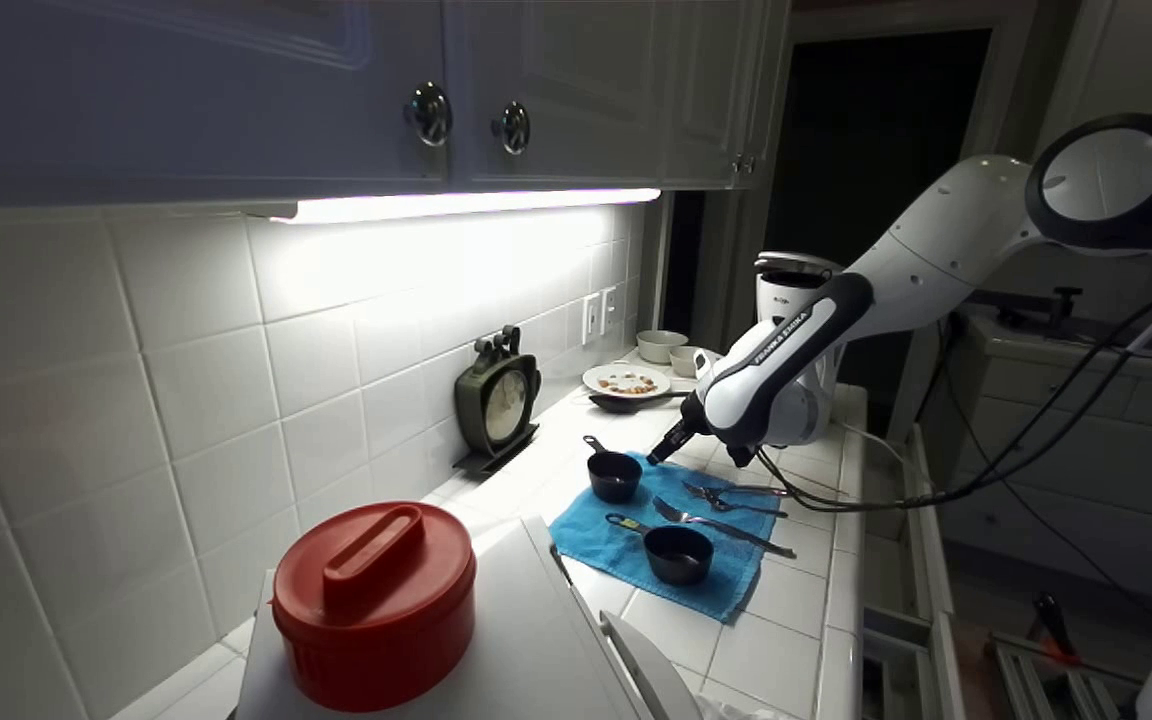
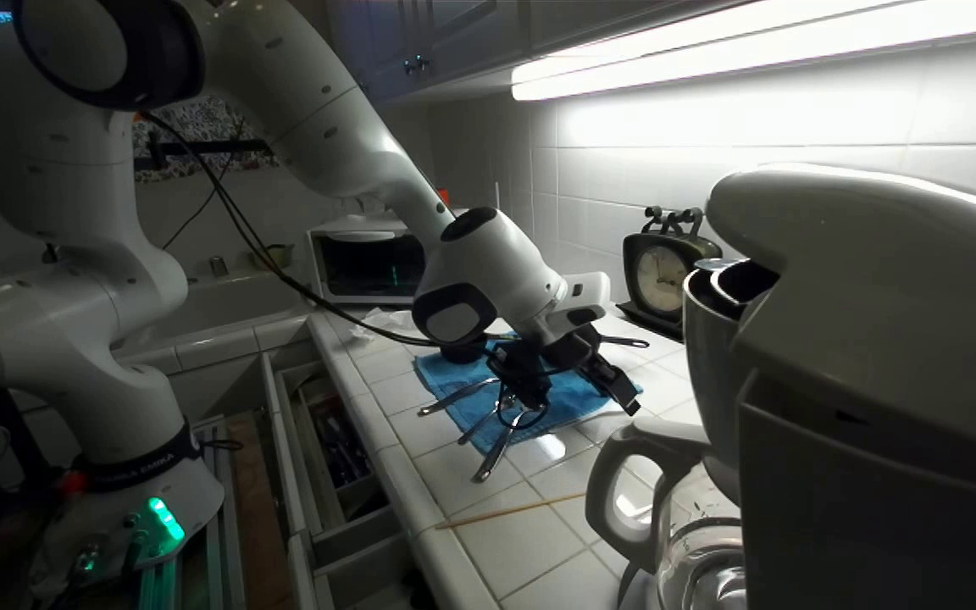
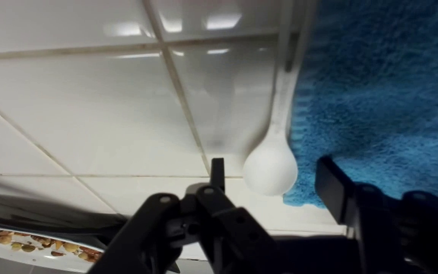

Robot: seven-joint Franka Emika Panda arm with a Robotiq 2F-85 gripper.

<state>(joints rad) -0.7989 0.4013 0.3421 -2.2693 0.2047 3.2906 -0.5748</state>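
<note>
My gripper (image 3: pixel 274 180) is open and empty, pointing down over the counter. In the wrist view, the round bowl of a white spoon (image 3: pixel 270 169) lies between its two fingers, apparently below them. The spoon's handle runs along the edge of a blue towel (image 3: pixel 375 95). In both exterior views the gripper (image 1: pixel 701 455) (image 2: pixel 581 402) is above the towel's edge (image 1: pixel 581 530). Two black measuring cups (image 1: pixel 616 478) (image 1: pixel 679 557) sit on the towel. A fork (image 1: pixel 711 520) and other silver utensils (image 1: pixel 736 492) lie beside them. The spoon is hard to make out in the exterior views.
A white plate (image 1: pixel 601 372) of nuts rests by a black pan (image 1: pixel 616 405). A green clock-faced scale (image 1: pixel 496 405) stands by the wall. A white coffee maker (image 2: pixel 861 339), a wooden stick (image 2: pixel 509 511), an open drawer (image 2: pixel 285 424) and a red canister (image 1: pixel 376 640) are nearby.
</note>
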